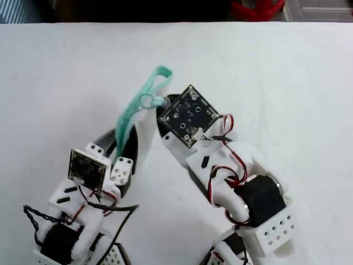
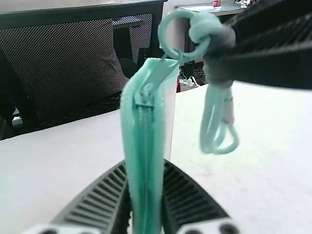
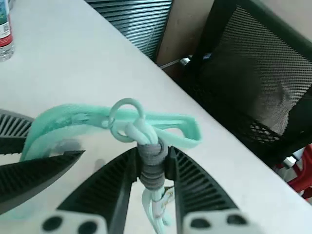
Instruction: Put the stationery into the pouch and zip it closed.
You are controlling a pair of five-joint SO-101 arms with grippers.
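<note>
A mint-green pouch (image 1: 131, 110) is held up on edge above the white table (image 1: 276, 77). My left gripper (image 2: 145, 209) is shut on the pouch (image 2: 144, 161) at its lower end, zipper edge facing its camera. My right gripper (image 3: 153, 170) is shut on the grey-wrapped zipper pull cord (image 3: 150, 158), which hangs from a ring (image 3: 124, 119) partway along the pouch. In the high view that ring (image 1: 148, 101) sits just beside the right gripper (image 1: 165, 107). The cord's loop (image 2: 217, 131) dangles below. Whether stationery is inside the pouch is hidden.
A black mesh chair (image 3: 253, 83) stands beyond the table's far edge. A water bottle (image 3: 4, 29) stands on the table off to one side. Open white tabletop lies all around both arms.
</note>
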